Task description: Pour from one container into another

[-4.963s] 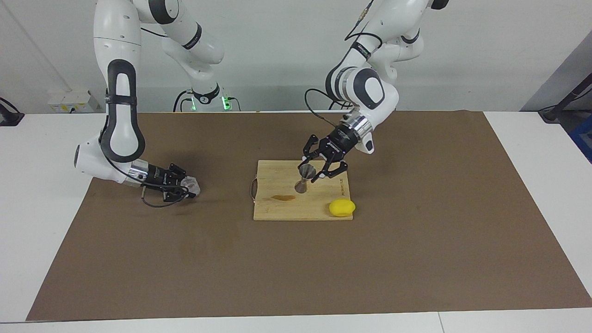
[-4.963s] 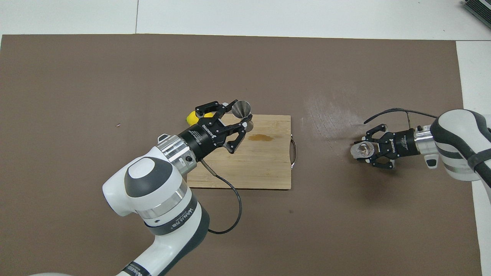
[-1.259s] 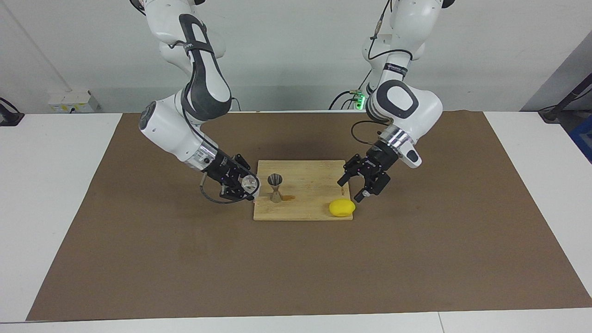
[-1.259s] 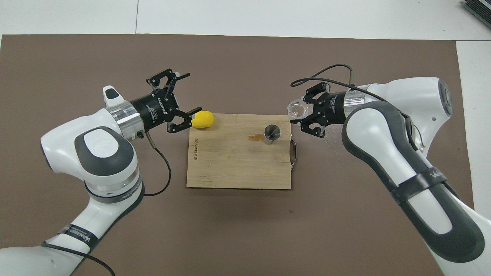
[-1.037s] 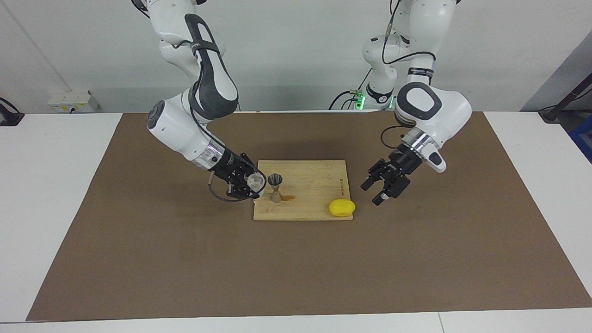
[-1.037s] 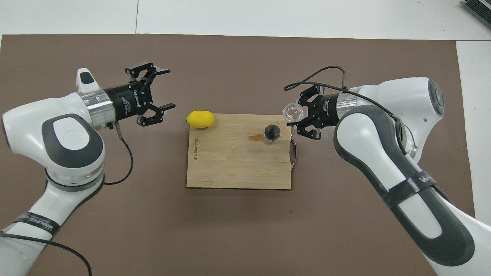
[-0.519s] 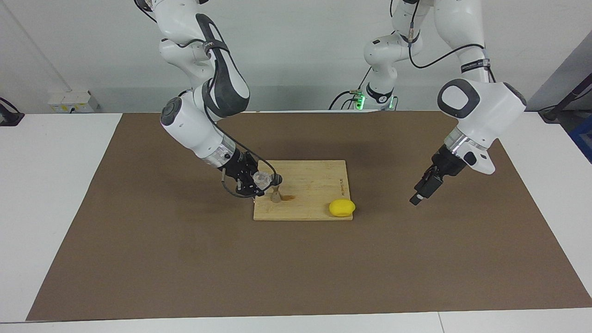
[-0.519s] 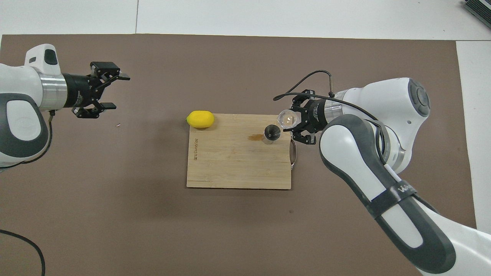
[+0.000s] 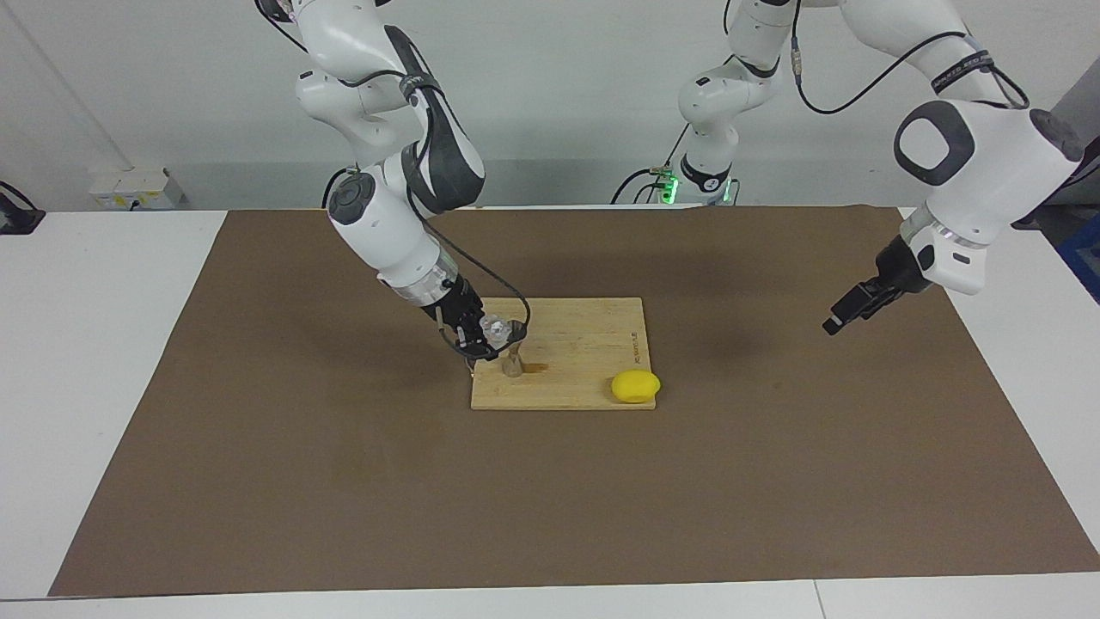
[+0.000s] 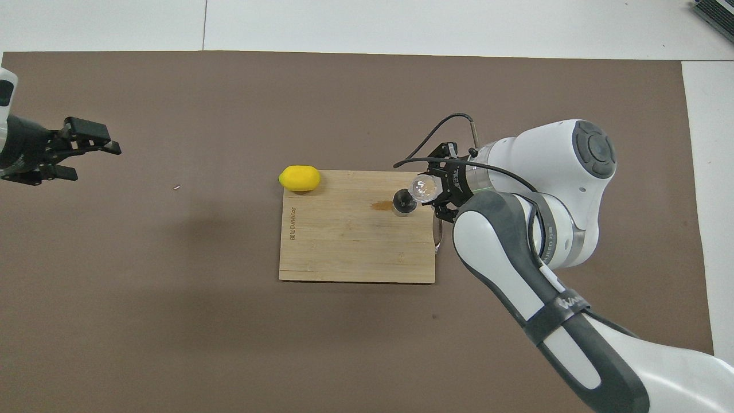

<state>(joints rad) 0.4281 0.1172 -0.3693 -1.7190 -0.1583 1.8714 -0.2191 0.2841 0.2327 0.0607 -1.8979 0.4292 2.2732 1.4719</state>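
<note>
We see the right tool (image 9: pixel 488 337) clamped on the clear glass cup (image 9: pixel 493 327), which it holds tipped over the mouth of the steel jigger (image 9: pixel 513 363). In the overhead view the glass cup (image 10: pixel 420 189) overlaps the jigger's (image 10: pixel 403 202) rim on the side toward the right arm's end of the counter, with the right tool (image 10: pixel 438 189) just beside it. The jigger stands upright on the wooden cutting board (image 9: pixel 584 344), near the board's edge toward the right arm's end and on the half of the board farther from the robots. A small brownish stain (image 10: pixel 381 205) marks the board just beside the jigger. A yellow lemon (image 9: pixel 636 386) rests at the board's corner toward the left arm's end, on the edge farther from the robots; from above the lemon (image 10: pixel 299 178) overlaps that corner of the cutting board (image 10: pixel 344 246). The board lies on a brown mat (image 9: pixel 344 481) that covers most of the white counter (image 9: pixel 86 344). The left tool (image 9: pixel 846 309) hangs in the air over the mat toward the left arm's end, well apart from the board, its fingers apart and holding nothing; the overhead view shows the left tool (image 10: pixel 86 150) at the frame's edge with its two fingers spread.
</note>
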